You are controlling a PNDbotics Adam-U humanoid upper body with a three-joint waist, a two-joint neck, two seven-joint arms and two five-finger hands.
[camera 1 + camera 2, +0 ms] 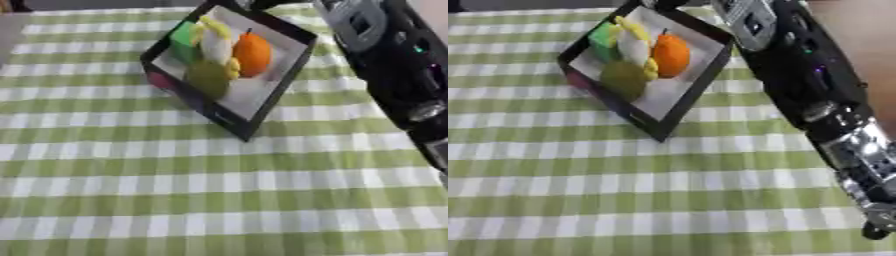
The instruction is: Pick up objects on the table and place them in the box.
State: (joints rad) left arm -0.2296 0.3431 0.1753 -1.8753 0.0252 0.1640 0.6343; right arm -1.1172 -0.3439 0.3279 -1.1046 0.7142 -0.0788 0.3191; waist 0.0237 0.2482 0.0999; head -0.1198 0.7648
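One black box (262, 107) with a white floor sits on the green checked tablecloth (219, 200), just left of and below the right arm (798, 75). It holds four items, packed close: one orange fruit (252, 54), one green block (185, 41), one olive-green round fruit (207, 77), one white-and-yellow piece (216, 26). The right hand is out of frame beyond the box's far edge; finger state cannot be told.
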